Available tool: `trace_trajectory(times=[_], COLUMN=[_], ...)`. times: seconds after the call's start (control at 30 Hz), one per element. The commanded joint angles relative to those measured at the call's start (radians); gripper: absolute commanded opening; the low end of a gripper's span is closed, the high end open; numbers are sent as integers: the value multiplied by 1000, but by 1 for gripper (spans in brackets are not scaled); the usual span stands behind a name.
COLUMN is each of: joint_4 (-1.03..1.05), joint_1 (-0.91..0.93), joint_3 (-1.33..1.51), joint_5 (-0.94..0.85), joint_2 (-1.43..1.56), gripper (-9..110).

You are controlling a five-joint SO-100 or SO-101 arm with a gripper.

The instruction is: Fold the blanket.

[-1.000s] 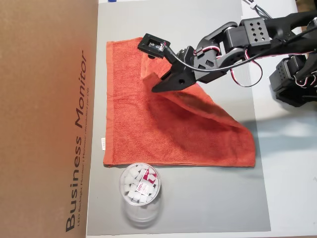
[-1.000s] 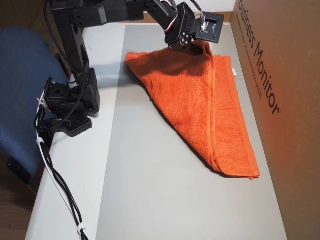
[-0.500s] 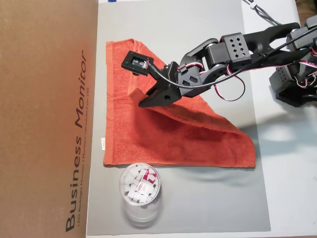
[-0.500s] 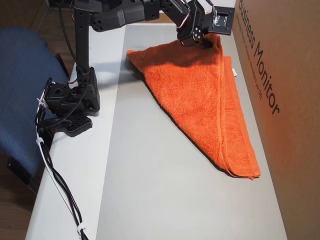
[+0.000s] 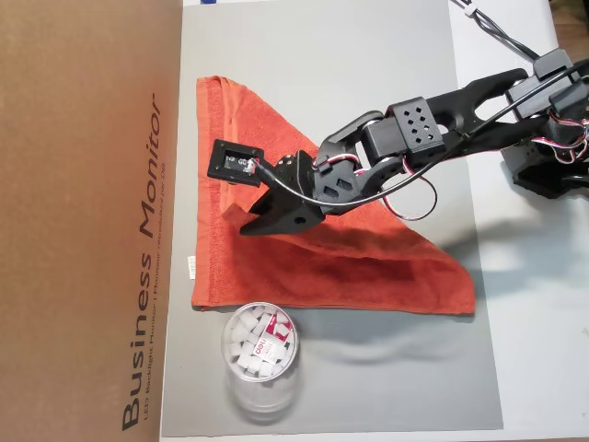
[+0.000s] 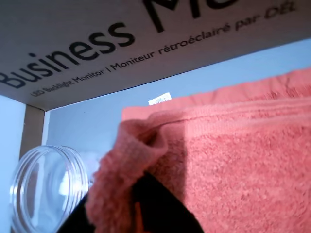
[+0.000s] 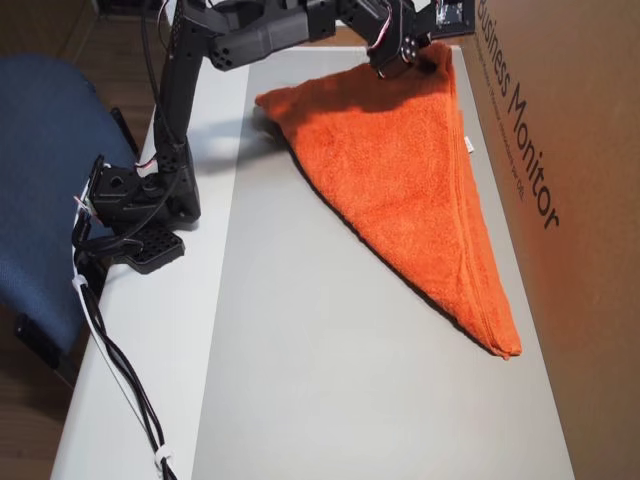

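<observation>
The blanket [image 5: 368,262] lies on the grey mat [image 5: 368,83], folded diagonally; its left hem runs just beside the cardboard box [image 5: 83,184], so little room remains there, while bare mat stays open above and below. The fingers [image 5: 253,221] pinch a lifted corner, bunched between them in the wrist view [image 6: 121,179]. Only one overhead view and the wrist view show the clear jar [image 5: 260,354], just below the blanket's lower edge; the other shows a blue chair [image 7: 50,180]. Since a second ago, the corner has travelled nearer the box.
</observation>
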Motion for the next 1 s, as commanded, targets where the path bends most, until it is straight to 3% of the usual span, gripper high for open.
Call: trace_trajectory(times=[0.0, 0.6, 0.97], joint_4=[-58, -347, -457], joint_1=[-11, -29, -57], joint_3=[-57, -57, -57], joint_5=[-61, -339, -408], joint_2=[-2, -204, -295], gripper=[0, 0, 0])
